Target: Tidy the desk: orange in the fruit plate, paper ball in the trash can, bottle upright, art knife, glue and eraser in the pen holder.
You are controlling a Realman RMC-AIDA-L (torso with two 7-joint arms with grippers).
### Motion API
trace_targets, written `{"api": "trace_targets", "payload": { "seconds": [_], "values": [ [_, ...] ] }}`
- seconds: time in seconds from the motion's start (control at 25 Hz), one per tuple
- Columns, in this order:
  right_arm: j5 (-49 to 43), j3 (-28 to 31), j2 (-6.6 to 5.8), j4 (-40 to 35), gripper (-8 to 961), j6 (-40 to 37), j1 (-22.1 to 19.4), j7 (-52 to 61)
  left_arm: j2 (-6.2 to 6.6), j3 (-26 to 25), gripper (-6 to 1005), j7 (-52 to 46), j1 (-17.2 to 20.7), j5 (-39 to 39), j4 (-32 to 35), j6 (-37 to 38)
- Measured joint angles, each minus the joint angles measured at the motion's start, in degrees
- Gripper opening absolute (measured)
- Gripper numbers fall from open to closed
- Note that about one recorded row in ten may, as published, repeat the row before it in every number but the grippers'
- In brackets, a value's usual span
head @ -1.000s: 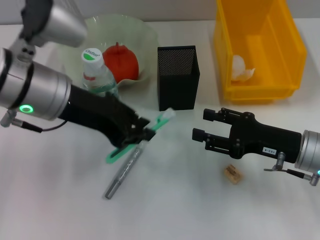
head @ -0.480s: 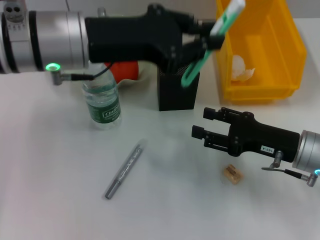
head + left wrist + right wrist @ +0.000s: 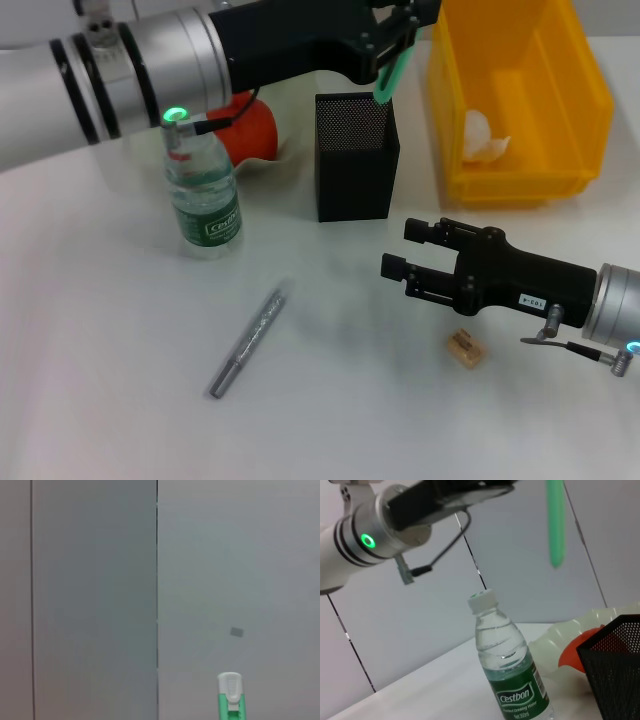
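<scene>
My left gripper (image 3: 398, 40) is shut on the green art knife (image 3: 389, 74), which hangs nearly upright just above the open top of the black mesh pen holder (image 3: 356, 160). The knife's white-capped end (image 3: 230, 692) shows in the left wrist view. The bottle (image 3: 205, 195) stands upright. The orange (image 3: 250, 128) lies in the fruit plate (image 3: 560, 636), partly behind my left arm. The paper ball (image 3: 480, 135) sits in the yellow trash can (image 3: 520, 175). The glue, a grey stick (image 3: 247, 343), lies on the table. My right gripper (image 3: 397, 249) hovers open just up-left of the eraser (image 3: 463, 347).
The white table stretches toward me, with bare surface left of the grey stick and in front of the eraser. The trash can stands close to the right of the pen holder. The bottle (image 3: 507, 675) stands left of the holder.
My left gripper lifted the art knife from the table beside the grey stick, carried it up and right, and now holds it nearly upright over the pen holder. The right arm barely moved.
</scene>
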Motion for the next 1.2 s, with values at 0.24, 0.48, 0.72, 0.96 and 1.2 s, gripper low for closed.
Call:
{"api": "trace_targets", "payload": {
  "seconds": [0.24,0.48,0.72,0.96,1.2],
  "values": [
    [0.00,0.00,0.00,-0.01,699,-0.09,0.07,0.00,-0.01,4.50,256,8.63,0.05,-9.86,-4.54,-4.84],
    [0.00,0.00,0.03,0.12,699,-0.13,0.14,0.00,-0.06,4.98,264,14.78,-2.06,-18.47,-12.81,-5.49],
    [0.00,0.00,0.07,0.45,699,-0.36,0.20,0.00,-0.08,5.94,273,17.13,-5.25,-19.37,-18.94,-6.77],
    [-0.02,-0.02,0.09,0.59,699,-0.54,0.31,0.00,-0.08,9.28,281,17.80,-6.68,-19.68,-20.21,-13.69],
    [-0.02,-0.09,0.09,0.84,699,-0.54,0.32,0.00,-0.09,10.06,289,19.68,-6.91,-19.78,-20.55,-15.76]
  ]
}}
